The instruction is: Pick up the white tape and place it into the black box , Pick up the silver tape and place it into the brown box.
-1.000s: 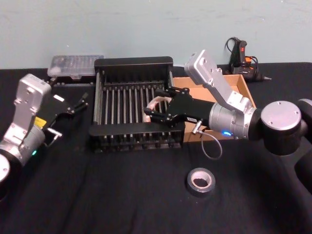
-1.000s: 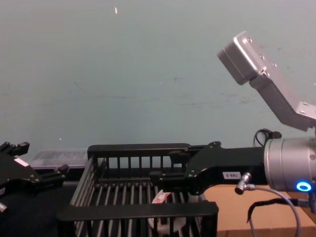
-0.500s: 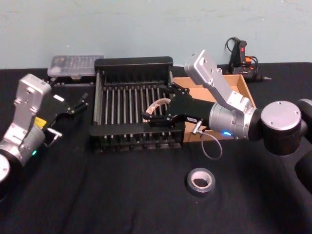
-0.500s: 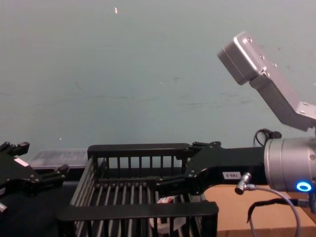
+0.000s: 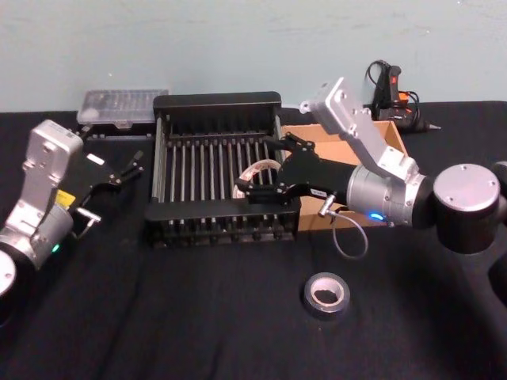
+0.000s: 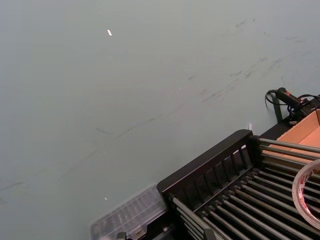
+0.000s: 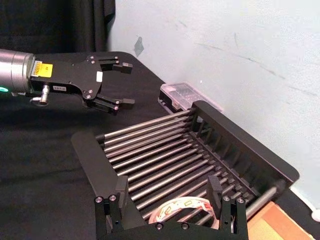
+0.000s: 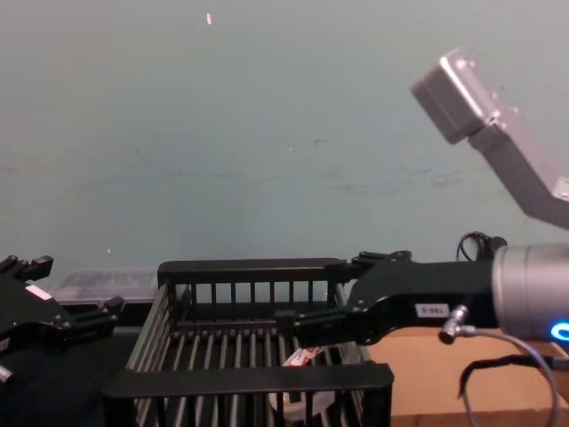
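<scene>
White tape [image 5: 257, 170]: a thin, pale ring with red marks, lying inside the black box [image 5: 215, 100] toward its right side. It looks propped at a tilt on the slatted floor; you cannot tell from these views whether it sits flat.

Right gripper [image 5: 265, 169]: hanging over the right part of the crate, directly above the roll. Its fingers stand apart and hold nothing. The right wrist view shows the roll [image 7: 181, 209] on the bars between and below the two fingertips.

Snag risk: your spread fingers are low and close to the ring. A sideways pull could hook its thin wall and drag it back out, or catch on the crate's right rim. Lifting straight up first would avoid both.

Silver tape [image 5: 325, 295]: a thick grey roll lying flat on the black table [image 5: 198, 317], well apart from both boxes, in front of them. It is not yet picked up.

Brown box [image 5: 388, 136]: behind the right arm, touching the crate's right side. The arm covers much of it, so a carried roll could clip its low near wall.

Left gripper [image 5: 119, 170]: parked to the left of the crate, fingers apart, holding nothing.
</scene>
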Robot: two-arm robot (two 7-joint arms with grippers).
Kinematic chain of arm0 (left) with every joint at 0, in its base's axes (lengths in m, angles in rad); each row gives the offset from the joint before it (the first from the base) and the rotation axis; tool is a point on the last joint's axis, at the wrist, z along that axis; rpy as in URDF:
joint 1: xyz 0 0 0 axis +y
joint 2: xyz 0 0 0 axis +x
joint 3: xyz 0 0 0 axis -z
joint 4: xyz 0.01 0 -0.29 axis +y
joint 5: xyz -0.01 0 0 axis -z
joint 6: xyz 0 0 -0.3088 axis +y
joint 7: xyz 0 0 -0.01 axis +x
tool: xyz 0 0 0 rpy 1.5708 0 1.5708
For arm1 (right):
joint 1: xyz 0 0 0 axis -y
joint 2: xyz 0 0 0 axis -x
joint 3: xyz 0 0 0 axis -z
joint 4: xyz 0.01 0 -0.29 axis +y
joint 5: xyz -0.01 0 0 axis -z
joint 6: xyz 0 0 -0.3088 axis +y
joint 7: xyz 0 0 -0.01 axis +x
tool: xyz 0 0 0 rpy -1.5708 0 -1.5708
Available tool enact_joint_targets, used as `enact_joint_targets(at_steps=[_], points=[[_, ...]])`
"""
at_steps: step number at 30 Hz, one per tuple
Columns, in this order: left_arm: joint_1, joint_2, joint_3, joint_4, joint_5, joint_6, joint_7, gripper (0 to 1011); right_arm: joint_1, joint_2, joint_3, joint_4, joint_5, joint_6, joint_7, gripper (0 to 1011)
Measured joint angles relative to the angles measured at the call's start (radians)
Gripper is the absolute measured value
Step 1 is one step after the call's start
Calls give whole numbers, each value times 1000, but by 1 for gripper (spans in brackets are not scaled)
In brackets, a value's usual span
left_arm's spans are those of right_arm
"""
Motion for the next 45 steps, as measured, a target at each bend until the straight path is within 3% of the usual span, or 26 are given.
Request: enact_joint_targets(at_steps=[6, 16, 19, 27, 35, 45], points=[[0, 0, 0, 0, 0, 0, 0, 1001, -34, 39, 27, -49, 28, 13, -4, 1002], [0, 0, 0, 0, 0, 0, 0, 1001, -152, 171, 116, -205, 104, 64, -22, 1002], [0, 0, 0, 0, 0, 0, 0, 1001, -210, 229, 151, -265, 136, 84, -27, 1002], [0, 0, 0, 0, 0, 0, 0, 1002, -309, 317, 190, -353, 187, 115, -34, 1002], [0, 0, 0, 0, 0, 0, 0, 1001, -372, 371, 197, -392, 225, 136, -33, 1002], [0, 0, 0, 0, 0, 0, 0, 1001, -380, 393, 148, -378, 231, 160, -16, 1002]])
